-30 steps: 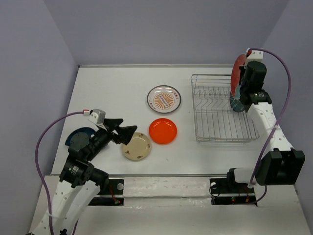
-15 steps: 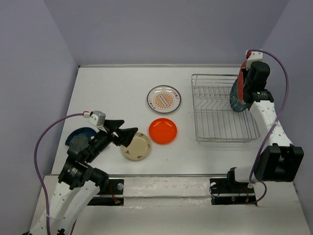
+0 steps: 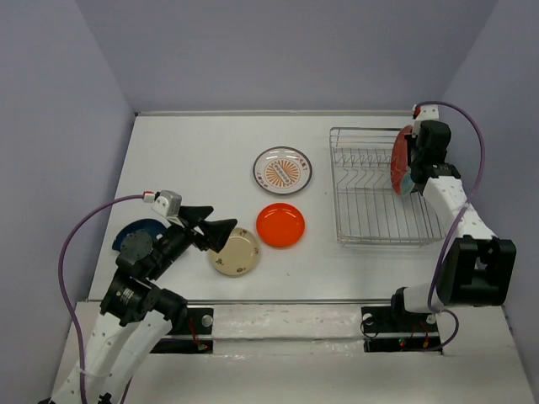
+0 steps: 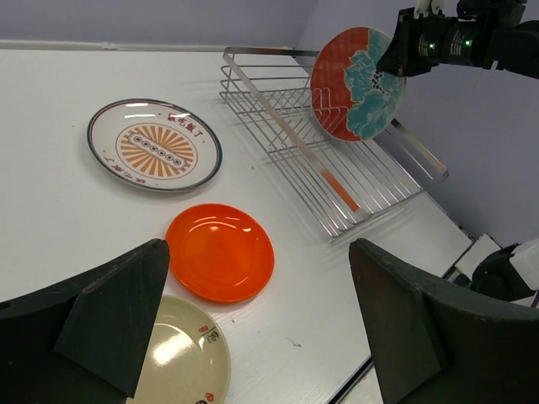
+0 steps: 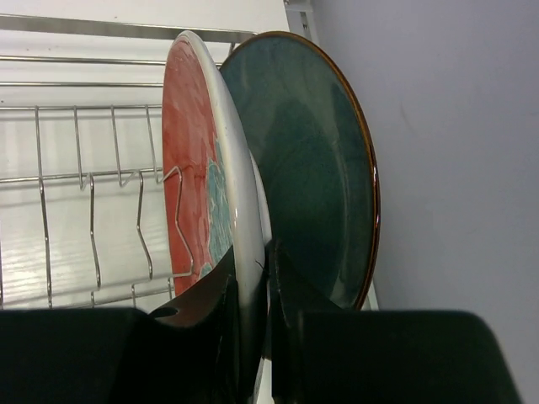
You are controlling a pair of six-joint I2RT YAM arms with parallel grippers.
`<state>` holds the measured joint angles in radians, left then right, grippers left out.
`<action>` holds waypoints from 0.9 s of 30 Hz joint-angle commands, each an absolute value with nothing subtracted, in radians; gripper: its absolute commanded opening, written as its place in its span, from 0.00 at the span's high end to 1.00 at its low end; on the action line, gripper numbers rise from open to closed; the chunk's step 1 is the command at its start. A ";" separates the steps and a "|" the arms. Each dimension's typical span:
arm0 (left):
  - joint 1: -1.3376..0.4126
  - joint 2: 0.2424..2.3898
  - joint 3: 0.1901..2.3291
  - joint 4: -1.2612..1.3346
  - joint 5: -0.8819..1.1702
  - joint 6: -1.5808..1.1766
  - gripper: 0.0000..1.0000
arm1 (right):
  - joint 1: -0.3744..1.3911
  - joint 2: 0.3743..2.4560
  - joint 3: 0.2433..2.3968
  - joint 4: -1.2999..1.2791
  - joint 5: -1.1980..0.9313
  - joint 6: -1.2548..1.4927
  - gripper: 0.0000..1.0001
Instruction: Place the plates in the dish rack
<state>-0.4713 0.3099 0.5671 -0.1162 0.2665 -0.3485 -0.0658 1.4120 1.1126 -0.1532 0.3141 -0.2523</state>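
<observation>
My right gripper (image 3: 414, 160) is shut on the rim of the red-rimmed teal floral plate (image 3: 399, 160), held on edge among the tines at the far right end of the dish rack (image 3: 370, 223). In the right wrist view the fingers (image 5: 268, 278) pinch this plate (image 5: 195, 160), with the dark teal-grey plate (image 5: 316, 168) standing right behind it. My left gripper (image 3: 210, 229) is open and empty above the cream-beige plate (image 3: 236, 254). The orange-red plate (image 3: 280, 225) and the sunburst plate (image 3: 283, 170) lie flat mid-table. The dark blue plate (image 3: 139, 227) lies partly under my left arm.
The left wrist view shows the sunburst plate (image 4: 155, 156), orange-red plate (image 4: 220, 252), cream plate (image 4: 177, 362), rack (image 4: 286, 135) and the held floral plate (image 4: 354, 84). The purple side wall stands close behind the rack's right end.
My right gripper has brought the floral plate down and left, from above the rack to upright among the tines beside the dark teal-grey plate. My left arm has barely moved.
</observation>
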 commanded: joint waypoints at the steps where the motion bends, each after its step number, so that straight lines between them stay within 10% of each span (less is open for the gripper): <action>1: -0.477 0.304 0.569 -0.083 0.261 -0.336 0.01 | -0.072 1.376 1.132 0.014 0.276 -0.209 0.93; 7: -0.479 0.308 0.569 -0.084 0.259 -0.334 0.01 | -0.081 1.390 1.140 0.005 0.311 -0.204 0.35; 11: -0.479 0.316 0.569 -0.084 0.258 -0.334 0.01 | -0.081 1.382 1.208 -0.046 0.347 -0.173 0.18; 27: -0.474 0.328 0.583 -0.118 0.106 -0.342 0.01 | 0.173 1.276 1.327 -0.210 0.121 0.279 0.20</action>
